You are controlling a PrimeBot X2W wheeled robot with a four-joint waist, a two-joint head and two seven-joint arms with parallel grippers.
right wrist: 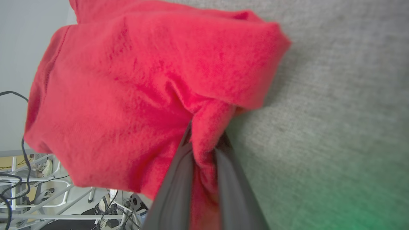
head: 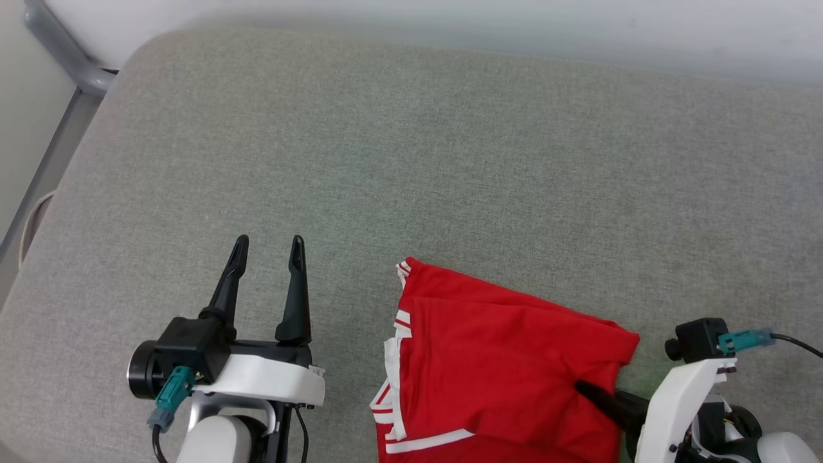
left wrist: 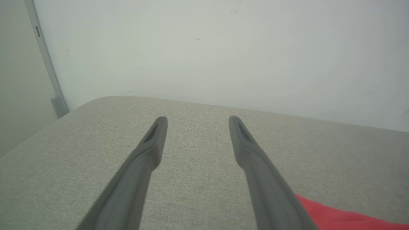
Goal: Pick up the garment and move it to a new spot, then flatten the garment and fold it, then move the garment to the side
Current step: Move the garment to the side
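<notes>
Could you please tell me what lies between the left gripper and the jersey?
Only bare grey cushion lies between the open left gripper and the jersey, as the head view shows.

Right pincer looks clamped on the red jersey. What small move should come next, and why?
Probably keep the right pincer low and pull the pinched edge a little outward to the right, to straighten the garment. Its fingers pinch a fold of red fabric, the garment lies folded at the cushion's near side, and the left pincer hangs open, apart from it.

red garment [head: 508,360] white-striped trim, grey cushion [head: 411,161]
</notes>
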